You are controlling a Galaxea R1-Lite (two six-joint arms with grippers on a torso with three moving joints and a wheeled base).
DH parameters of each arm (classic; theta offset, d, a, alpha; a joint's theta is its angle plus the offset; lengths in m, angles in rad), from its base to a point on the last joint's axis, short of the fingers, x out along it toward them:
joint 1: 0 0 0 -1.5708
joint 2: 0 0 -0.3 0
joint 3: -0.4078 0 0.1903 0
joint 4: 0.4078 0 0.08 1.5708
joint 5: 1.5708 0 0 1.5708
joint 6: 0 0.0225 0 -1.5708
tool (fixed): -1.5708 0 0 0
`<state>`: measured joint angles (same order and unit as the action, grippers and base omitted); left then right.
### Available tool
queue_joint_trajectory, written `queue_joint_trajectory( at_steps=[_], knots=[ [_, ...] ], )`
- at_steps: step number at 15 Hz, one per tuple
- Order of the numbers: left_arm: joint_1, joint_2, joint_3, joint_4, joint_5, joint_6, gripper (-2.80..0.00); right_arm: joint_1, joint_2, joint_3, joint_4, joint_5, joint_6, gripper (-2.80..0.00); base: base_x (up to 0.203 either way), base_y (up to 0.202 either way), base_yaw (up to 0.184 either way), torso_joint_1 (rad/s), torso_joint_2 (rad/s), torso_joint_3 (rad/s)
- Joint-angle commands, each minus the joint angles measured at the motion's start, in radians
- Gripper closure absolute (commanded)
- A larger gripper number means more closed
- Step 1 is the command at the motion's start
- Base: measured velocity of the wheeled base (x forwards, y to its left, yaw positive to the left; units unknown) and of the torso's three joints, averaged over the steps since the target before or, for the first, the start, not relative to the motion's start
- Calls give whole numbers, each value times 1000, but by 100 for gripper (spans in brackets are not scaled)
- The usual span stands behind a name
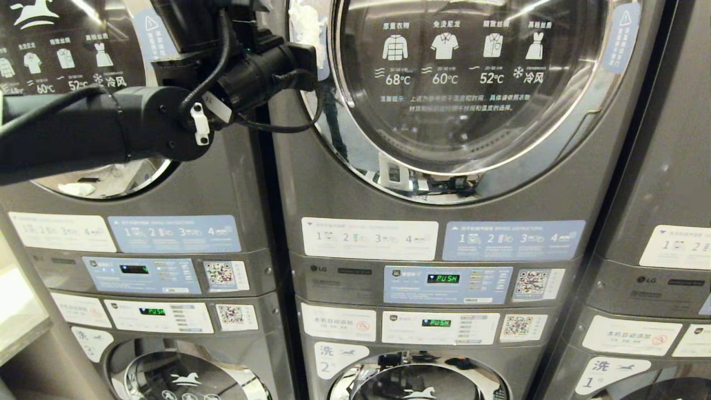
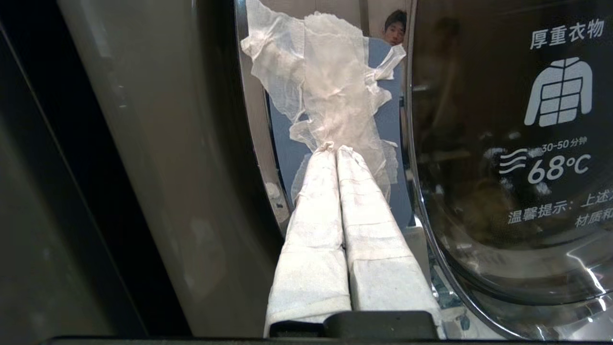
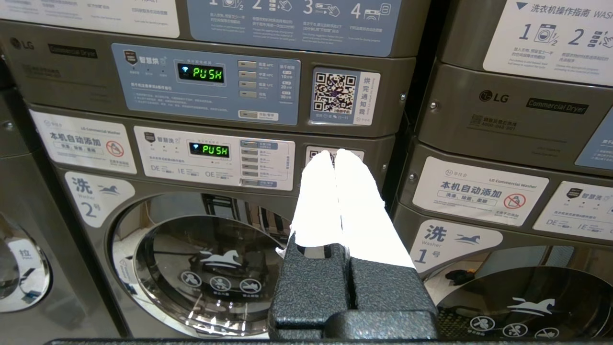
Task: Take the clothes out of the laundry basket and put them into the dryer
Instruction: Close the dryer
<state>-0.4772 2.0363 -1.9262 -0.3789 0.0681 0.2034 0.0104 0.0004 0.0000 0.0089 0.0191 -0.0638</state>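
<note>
The left arm (image 1: 83, 125), nearest the head camera, is seen reaching across the upper left of the picture toward the left edge of the dryer door (image 1: 472, 83). In the left wrist view the left gripper (image 2: 335, 149) is seen with its white-wrapped fingers (image 2: 316, 211) pressed together, their tips meeting a patch of crumpled white tape or film (image 2: 330, 91) stuck on the door's chrome rim (image 2: 249, 120). Whether a fold of that film is pinched between the tips cannot be told; nothing else is held. The round glass of the door, printed with garment icons and temperatures, is shut against the machine.

The right gripper (image 3: 337, 155) is parked low, its fingers closed on nothing, and it is pointed at the control panels (image 3: 210, 79) of the stacked machines, where "PUSH" is displayed in green.

No clothes and no laundry basket are visible in any view, so their place cannot be given. A person's reflection is caught in the chrome near the top of the left wrist view.

The step in hand is judged to be the opening of the dryer door, before any loading is begun. For the next move, a firm hold at the rim's taped edge is called for, followed by an outward pull along the door's swing. A slip off the smooth rim is the likeliest fault.
</note>
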Motion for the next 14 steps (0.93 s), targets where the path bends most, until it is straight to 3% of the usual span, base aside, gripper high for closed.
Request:
queue_joint_trajectory(
  at_steps=[1,14],
  knots=[
    [1,24,-1,-7,-1,1,0,0,-1,0,0,1,-1,0,0,0,0,0,0,0],
    [14,93,-2,-18,-4,4,0,0,0,0,0,-1,1,0,0,0,0,0,0,0]
  ],
)
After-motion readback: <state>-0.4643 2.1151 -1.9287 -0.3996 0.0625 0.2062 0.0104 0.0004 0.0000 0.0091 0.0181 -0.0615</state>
